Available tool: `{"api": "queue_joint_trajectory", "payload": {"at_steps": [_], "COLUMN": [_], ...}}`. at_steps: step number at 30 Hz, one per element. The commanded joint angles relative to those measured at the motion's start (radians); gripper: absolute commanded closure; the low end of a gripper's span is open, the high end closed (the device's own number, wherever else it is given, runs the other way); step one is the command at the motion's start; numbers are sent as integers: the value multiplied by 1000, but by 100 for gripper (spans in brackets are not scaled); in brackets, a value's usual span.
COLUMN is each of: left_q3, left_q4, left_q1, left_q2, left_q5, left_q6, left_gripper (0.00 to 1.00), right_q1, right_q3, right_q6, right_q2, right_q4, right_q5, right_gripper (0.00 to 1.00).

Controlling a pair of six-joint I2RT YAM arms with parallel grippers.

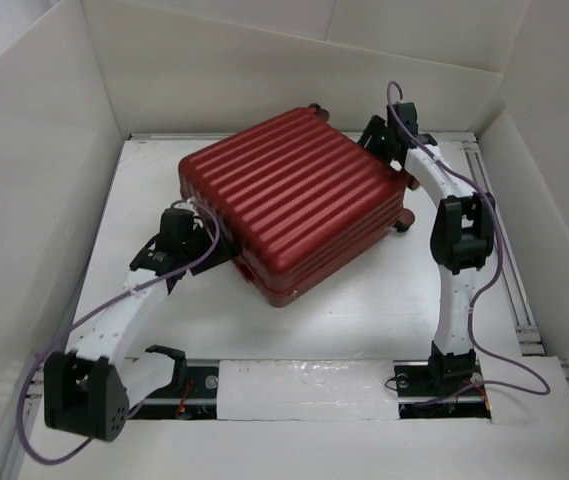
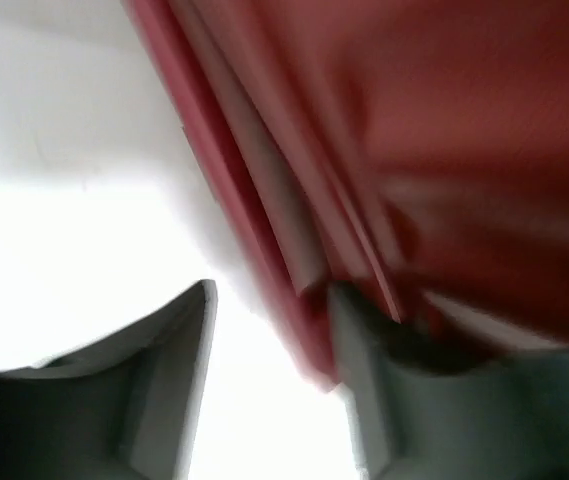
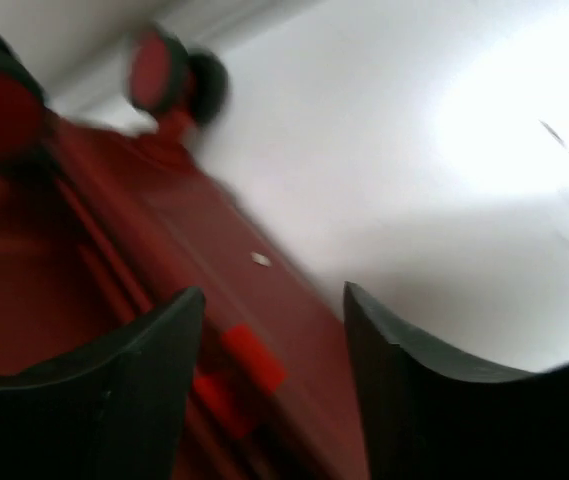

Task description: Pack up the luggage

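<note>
The red ribbed luggage (image 1: 294, 200) lies flat and shut in the middle of the white table, its dark wheels toward the right. My left gripper (image 1: 204, 235) is at its left edge; in the left wrist view it (image 2: 269, 330) is open, with the case's seam (image 2: 264, 190) by the right finger. My right gripper (image 1: 384, 150) is at the case's far right corner. In the right wrist view it (image 3: 274, 330) is open over the red side (image 3: 214, 260), near a red zipper pull (image 3: 249, 365) and a wheel (image 3: 169, 75).
White walls (image 1: 44, 150) enclose the table on the left, back and right. A metal rail (image 1: 509, 260) runs along the right side. The arm bases stand at the near edge (image 1: 304, 385).
</note>
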Motion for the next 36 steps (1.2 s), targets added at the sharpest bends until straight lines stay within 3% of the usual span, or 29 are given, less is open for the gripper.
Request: {"api": "queue_joint_trajectory", "payload": {"at_steps": [1, 2, 5, 6, 11, 14, 16, 19, 22, 23, 26, 27, 30, 32, 35, 36], "left_q3": [165, 215, 362, 407, 652, 781, 847, 931, 983, 997, 998, 1010, 1102, 1114, 1023, 929], "left_q4": [-222, -304, -315, -324, -206, -175, -188, -173, -125, -104, -6, 18, 18, 18, 122, 160], "left_q1": [-87, -87, -87, -87, -87, -87, -18, 138, 229, 241, 279, 295, 295, 295, 272, 272], "left_q2": [-134, -149, -170, -170, -111, -6, 109, 288, 460, 499, 618, 657, 813, 863, 835, 814], "left_q5": [-8, -73, -202, -231, -279, -332, -343, -189, -86, -69, 63, 100, 213, 262, 273, 282], "left_q6": [-22, -21, -21, -21, -31, -9, 3, 12, -12, -35, -115, -135, -159, -170, -211, -222], "left_gripper": [39, 30, 14, 14, 11, 8, 4, 4, 5, 5, 7, 9, 10, 14, 14, 14], "right_q1": [80, 68, 18, 6, -52, -75, -86, -97, -97, -110, -133, -134, -144, -144, -124, -109], "right_q3": [208, 271, 322, 322, 264, 85, -85, -327, -506, -610, -760, -793, -897, -936, -909, -881], "right_q6": [79, 79, 68, 68, 3, -33, -45, -54, -12, 10, 70, 80, 90, 90, 39, 28], "right_q2": [25, 25, -17, -49, -198, -376, -483, -715, -925, -968, -1083, -1099, -1087, -1023, -866, -819], "right_q4": [62, 48, 19, 8, -63, -75, -75, -37, -2, 8, -15, -15, -29, 41, 153, 173], "right_q5": [-338, -338, -347, -348, -358, -322, -289, -219, -157, -157, -132, -131, -131, -166, -245, -290], "right_gripper": [34, 26, 16, 11, 5, 4, 4, 5, 17, 34, 62, 77, 87, 88, 89, 89]}}
